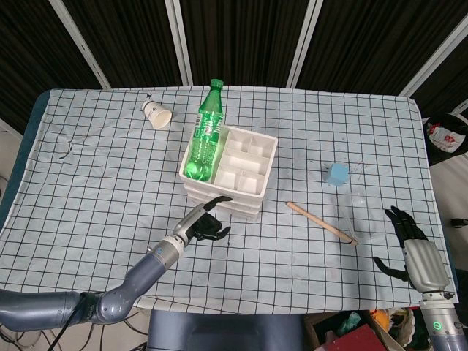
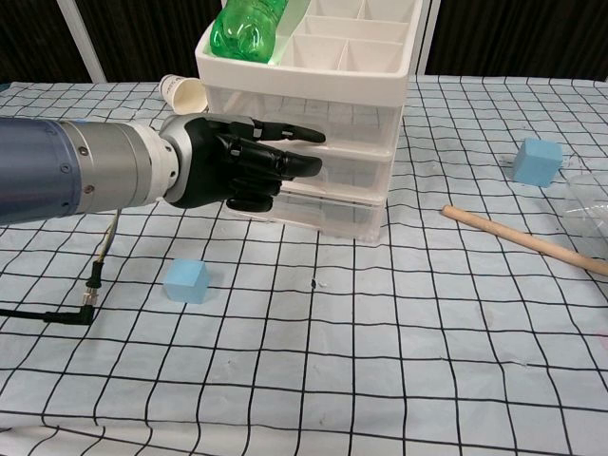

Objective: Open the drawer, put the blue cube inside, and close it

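Left robot hand (image 2: 249, 161) at drawer (image 2: 323, 171) front — blue cube (image 2: 186, 280) below.

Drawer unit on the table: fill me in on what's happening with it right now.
The left robot hand is at the front of the white drawer unit, fingers reaching across its clear drawers, all of which look closed. It holds nothing. One blue cube sits on the cloth just in front, another lies off to the right. The right robot hand rests at the table's right edge, empty.
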`<state>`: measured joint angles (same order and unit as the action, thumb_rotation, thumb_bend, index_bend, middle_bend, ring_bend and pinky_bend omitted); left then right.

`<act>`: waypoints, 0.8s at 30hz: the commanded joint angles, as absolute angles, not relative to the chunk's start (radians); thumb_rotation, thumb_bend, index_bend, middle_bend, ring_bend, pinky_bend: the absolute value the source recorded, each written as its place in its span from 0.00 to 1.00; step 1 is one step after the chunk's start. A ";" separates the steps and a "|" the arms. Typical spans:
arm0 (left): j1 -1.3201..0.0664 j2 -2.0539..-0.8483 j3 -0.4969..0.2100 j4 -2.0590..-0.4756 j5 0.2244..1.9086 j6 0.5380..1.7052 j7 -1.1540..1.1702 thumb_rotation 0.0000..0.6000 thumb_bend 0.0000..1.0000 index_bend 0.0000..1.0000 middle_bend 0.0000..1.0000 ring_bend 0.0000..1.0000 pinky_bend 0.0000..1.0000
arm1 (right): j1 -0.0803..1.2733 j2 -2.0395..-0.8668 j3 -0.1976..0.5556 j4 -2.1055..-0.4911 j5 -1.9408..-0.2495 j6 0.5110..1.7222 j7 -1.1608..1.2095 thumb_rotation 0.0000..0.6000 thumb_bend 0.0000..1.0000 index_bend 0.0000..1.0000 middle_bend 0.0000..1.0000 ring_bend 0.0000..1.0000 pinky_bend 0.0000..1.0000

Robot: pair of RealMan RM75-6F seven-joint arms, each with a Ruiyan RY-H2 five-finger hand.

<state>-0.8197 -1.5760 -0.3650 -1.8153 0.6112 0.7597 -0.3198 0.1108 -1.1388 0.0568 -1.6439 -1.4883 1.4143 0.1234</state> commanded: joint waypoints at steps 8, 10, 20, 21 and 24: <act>-0.819 -1.579 -0.368 -1.814 0.617 0.760 -0.321 1.00 0.40 0.14 1.00 1.00 0.96 | 0.111 -1.139 0.057 -1.643 -1.489 1.414 0.124 1.00 0.18 0.00 0.00 0.00 0.19; -0.820 -1.580 -0.368 -1.813 0.616 0.759 -0.321 1.00 0.40 0.14 1.00 1.00 0.96 | 0.111 -1.139 0.057 -1.643 -1.489 1.414 0.124 1.00 0.18 0.00 0.00 0.00 0.19; -0.826 -1.592 -0.369 -1.803 0.618 0.752 -0.320 1.00 0.40 0.14 1.00 1.00 0.96 | 0.111 -1.139 0.057 -1.644 -1.489 1.414 0.124 1.00 0.18 0.00 0.00 0.00 0.19; -0.827 -1.593 -0.369 -1.801 0.618 0.751 -0.319 1.00 0.40 0.14 1.00 1.00 0.96 | 0.111 -1.139 0.057 -1.644 -1.489 1.414 0.124 1.00 0.18 0.00 0.00 0.00 0.19; -0.830 -1.596 -0.371 -1.799 0.621 0.748 -0.319 1.00 0.40 0.14 1.00 1.00 0.96 | 0.111 -1.138 0.056 -1.643 -1.490 1.415 0.124 1.00 0.18 0.00 0.00 0.00 0.19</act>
<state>-0.8295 -1.5956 -0.3710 -1.7992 0.6210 0.7480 -0.3188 0.1108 -1.1385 0.0564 -1.6435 -1.4897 1.4148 0.1242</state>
